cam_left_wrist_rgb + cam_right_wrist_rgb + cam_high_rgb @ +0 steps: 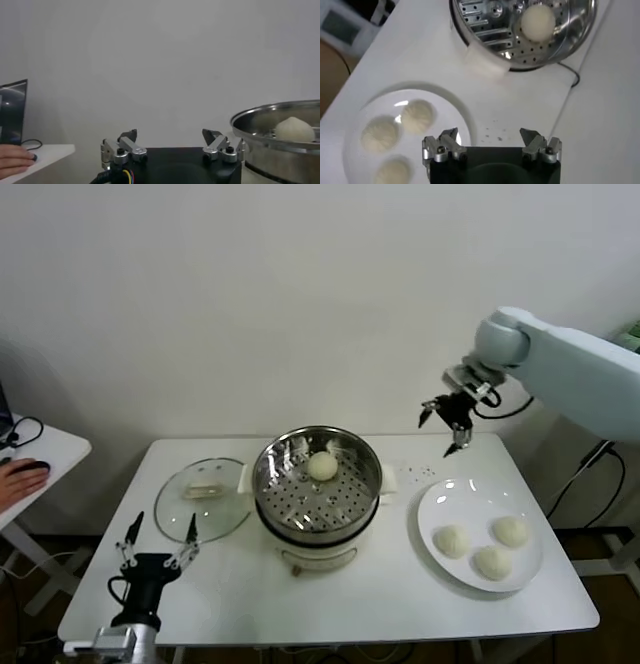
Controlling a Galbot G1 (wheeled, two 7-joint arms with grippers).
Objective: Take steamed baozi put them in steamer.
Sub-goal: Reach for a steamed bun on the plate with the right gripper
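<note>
The shiny steel steamer [277, 460] stands mid-table with one cream-white baozi [322, 466] on its perforated tray; both also show in the right wrist view [570, 37], baozi [538, 22], and in the left wrist view [260, 125], baozi [295, 129]. Three baozi [452, 540] [510, 531] [491, 562] lie on the white plate [450, 499] at the right; the right wrist view shows them too [417, 115]. My right gripper [447, 420] is open and empty, raised above the table's far edge between steamer and plate. My left gripper [158, 537] is open and empty, raised at the front left.
A flat glass lid [205, 499] lies left of the steamer. A side table [45, 449] with a person's hand on a mouse [20, 474] stands at the far left. Small dark specks [418, 473] dot the table behind the plate.
</note>
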